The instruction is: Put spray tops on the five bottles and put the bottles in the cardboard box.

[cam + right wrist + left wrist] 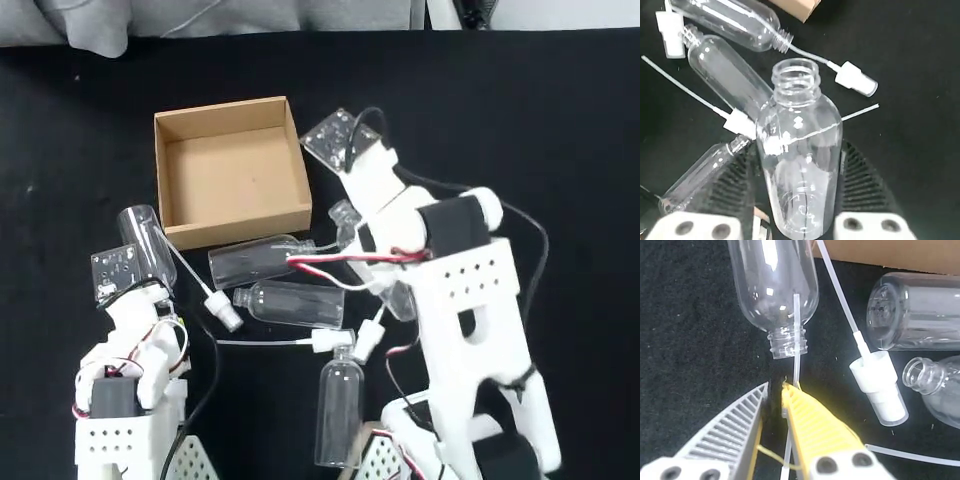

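1. pinching a thin dip tube [796, 371], your left pincer [775, 386] has its fingertips pressed almost together. the tube runs from them straight into the open neck of a clear bottle [772, 275], which lies just beside the cardboard box [230, 170], at the box corner nearest that arm.
2. your right pincer [799, 160] is clamped round the body of a second bottle [799, 115]. its neck is bare and points toward the box, and you hold it just off a corner of the box.
3. between the box and the far bottle in point 4 lie two more. the near bottle [255, 262] is just beside the box wall and the middle bottle [292, 303] is next out from it. neither shows a top screwed on.
4. farthest from the box lies the far bottle [340, 410], with a loose spray top [325, 340] close to its neck. a second spray top [225, 312] lies nearer the box.
5. judged from this, you are at the very start. the box holds nothing and no bottle looks capped. only the first tube is entering a neck, so all five cappings and all five loadings remain.
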Motion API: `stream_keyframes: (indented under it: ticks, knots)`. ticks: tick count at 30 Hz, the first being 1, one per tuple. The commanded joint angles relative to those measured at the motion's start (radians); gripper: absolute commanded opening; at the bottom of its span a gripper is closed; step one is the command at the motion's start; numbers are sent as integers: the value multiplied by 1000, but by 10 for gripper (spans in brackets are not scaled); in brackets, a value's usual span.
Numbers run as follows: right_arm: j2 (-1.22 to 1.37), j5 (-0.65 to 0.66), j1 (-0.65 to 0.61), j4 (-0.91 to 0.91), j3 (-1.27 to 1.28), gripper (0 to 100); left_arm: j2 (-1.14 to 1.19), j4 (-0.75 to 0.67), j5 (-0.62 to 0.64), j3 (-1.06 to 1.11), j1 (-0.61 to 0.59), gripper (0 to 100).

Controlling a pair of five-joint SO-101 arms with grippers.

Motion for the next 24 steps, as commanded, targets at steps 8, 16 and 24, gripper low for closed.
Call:
stream_keyframes:
  ticks: [8,16,24]
  knots:
    - [-208,-5,-17,-192,203,92,-9,3,-6,24,-2,41]
    - [-317,-43,-17,-219,306,92,-9,3,-6,24,-2,41]
    - [-458,-68,-17,-262,407,92,-9,3,-6,24,-2,41]
